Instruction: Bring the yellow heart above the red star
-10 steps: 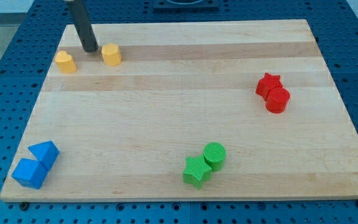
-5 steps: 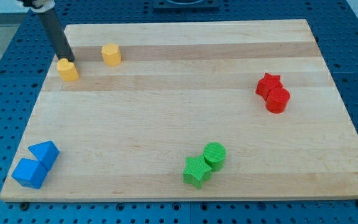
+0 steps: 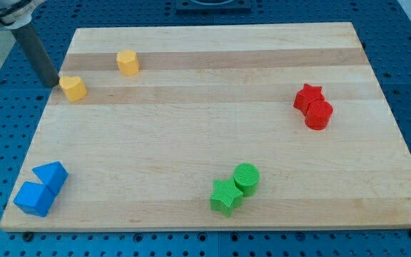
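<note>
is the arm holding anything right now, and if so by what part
Nothing is held; the arm has only a rod. My tip sits at the left side of the yellow heart block, at or very near its edge, near the wooden board's top-left corner.

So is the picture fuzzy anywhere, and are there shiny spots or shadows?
In the camera view, the wooden board and the blocks look sharp: the ridges on the green cylinder show clearly. The light is soft and even, with no strong glare on the wood. Shadows are faint, just a little dark edge under the red star and yellow heart. My tip looks sharp too.
</note>
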